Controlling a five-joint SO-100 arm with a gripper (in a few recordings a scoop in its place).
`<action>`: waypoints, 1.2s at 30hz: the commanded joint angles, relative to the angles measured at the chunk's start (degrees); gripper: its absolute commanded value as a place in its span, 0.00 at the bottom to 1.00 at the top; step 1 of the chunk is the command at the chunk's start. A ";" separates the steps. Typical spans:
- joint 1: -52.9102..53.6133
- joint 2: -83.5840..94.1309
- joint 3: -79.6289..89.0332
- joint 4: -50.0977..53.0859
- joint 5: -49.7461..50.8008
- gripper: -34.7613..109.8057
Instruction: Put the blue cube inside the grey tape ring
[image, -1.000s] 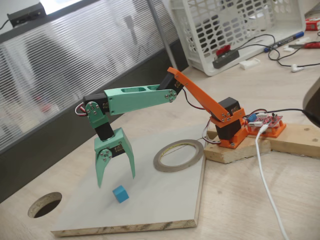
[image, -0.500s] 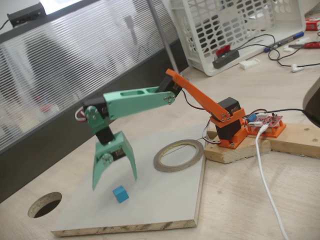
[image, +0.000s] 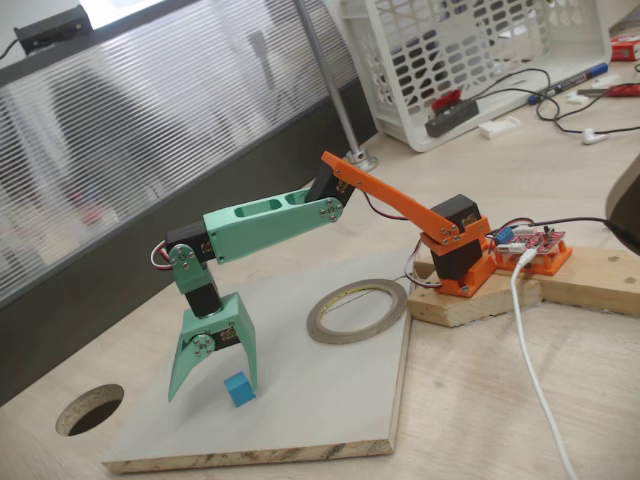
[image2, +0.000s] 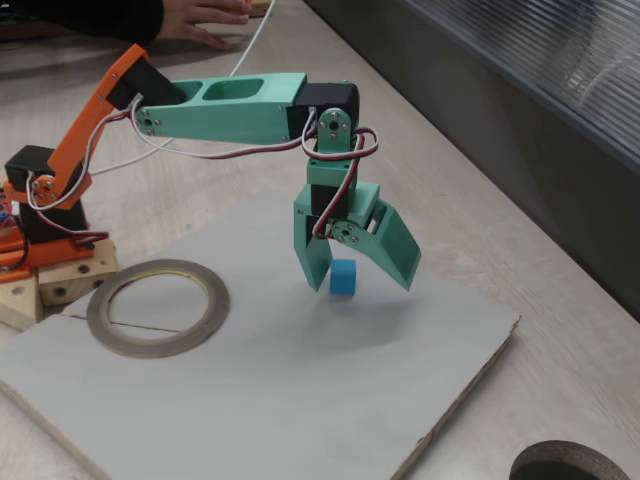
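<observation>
The blue cube (image: 238, 388) (image2: 343, 277) rests on the pale board (image: 330, 400) (image2: 250, 400). My green gripper (image: 212, 392) (image2: 360, 284) stands open, low over the board, its fingers down on either side of the cube. The cube lies close to one finger (image: 246, 362) (image2: 313, 262); I cannot tell whether they touch. The grey tape ring (image: 357, 310) (image2: 157, 307) lies flat on the same board, nearer the arm's orange base (image: 460, 262), with nothing in its opening.
A dark round hole (image: 90, 408) (image2: 570, 465) is cut in the tabletop beyond the board's corner. The arm's base sits on a wooden block (image: 560, 285) with a red circuit board and cables. A white basket (image: 470, 60) stands behind. A person's hand (image2: 200, 20) rests far back.
The gripper has come down from above the board and shifted slightly, so its open fingers now straddle the blue cube. Cube and ring have not moved.
</observation>
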 joint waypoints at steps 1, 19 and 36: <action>-0.44 0.35 0.79 -0.44 0.88 0.80; -0.26 0.97 4.22 -1.32 1.23 0.35; -0.35 4.22 5.01 -1.23 1.23 0.27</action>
